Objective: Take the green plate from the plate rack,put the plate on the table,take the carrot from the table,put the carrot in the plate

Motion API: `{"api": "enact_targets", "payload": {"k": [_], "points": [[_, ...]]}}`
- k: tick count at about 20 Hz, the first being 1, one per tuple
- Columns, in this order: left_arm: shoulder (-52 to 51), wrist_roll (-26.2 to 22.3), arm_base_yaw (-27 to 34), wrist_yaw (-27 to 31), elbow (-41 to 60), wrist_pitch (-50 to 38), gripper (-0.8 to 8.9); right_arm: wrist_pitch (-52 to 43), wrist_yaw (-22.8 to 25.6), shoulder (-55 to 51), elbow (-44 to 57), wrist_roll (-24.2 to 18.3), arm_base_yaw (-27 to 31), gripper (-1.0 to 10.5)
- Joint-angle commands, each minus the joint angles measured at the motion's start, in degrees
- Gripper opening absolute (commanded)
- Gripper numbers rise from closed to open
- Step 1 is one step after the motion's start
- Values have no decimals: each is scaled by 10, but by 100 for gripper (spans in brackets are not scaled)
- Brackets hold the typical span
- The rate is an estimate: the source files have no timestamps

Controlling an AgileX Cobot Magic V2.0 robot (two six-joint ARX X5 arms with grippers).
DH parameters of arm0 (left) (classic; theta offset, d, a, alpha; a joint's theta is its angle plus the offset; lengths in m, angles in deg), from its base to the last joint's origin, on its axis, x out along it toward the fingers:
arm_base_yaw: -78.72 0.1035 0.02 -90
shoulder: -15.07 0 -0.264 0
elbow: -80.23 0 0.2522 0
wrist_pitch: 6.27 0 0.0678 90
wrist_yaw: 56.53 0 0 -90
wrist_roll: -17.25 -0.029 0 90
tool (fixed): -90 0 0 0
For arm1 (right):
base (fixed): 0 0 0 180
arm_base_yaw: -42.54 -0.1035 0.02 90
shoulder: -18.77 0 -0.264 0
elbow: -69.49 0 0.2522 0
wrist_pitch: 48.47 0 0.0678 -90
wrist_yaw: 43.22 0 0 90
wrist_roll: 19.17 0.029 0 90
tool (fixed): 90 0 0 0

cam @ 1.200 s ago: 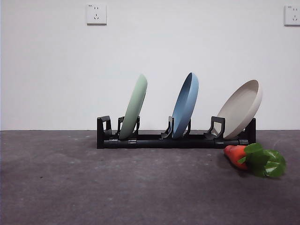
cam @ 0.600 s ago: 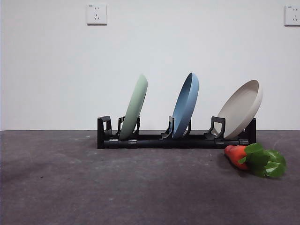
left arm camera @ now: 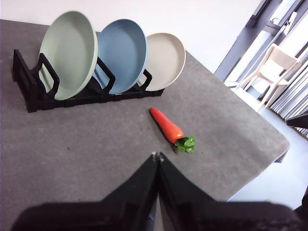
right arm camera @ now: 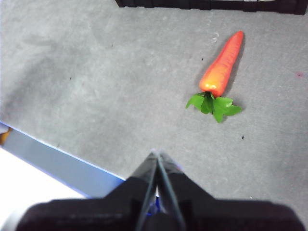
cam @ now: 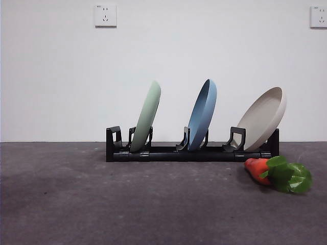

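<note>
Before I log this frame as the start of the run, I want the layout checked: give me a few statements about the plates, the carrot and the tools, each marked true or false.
1. The green plate stands in the plate rack. True.
2. The carrot lies in the green plate. False: it lies on the table, near the rack's end by the beige plate.
3. The blue plate stands between the green and beige plates. True.
4. The left tool is shut on the carrot. False: it is shut but holds nothing, away from the carrot.
5. The right tool is shut and holds nothing. True.
6. The rack holds four plates. False: three.
</note>
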Motion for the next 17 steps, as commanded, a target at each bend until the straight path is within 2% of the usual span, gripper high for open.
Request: {"api": "enact_targets", "payload": {"k": [1, 2, 4, 5, 6, 12, 17], "points": [[1, -11, 2, -1, 1, 1, 27, 0, -1, 0, -2, -9, -1, 25], [1, -9, 2, -2, 1, 0, 154, 0, -1, 0, -2, -4, -1, 142], [1, 0, 2, -2, 1, 1, 469, 0, -1, 0, -2, 10, -1, 463], [1, 1, 2, -2, 1, 0, 506, 0, -1, 0, -2, 10, -1, 566], [1, 5, 2, -3, 1, 0, 503, 0, -1, 0, -2, 10, -1, 599], [14, 5, 2, -6, -1, -2, 503, 0, -1, 0, -2, 15, -1, 598], [77, 5, -8, -19, -12, -76, 503, 0, -1, 0, -2, 16, -1, 598]]}}
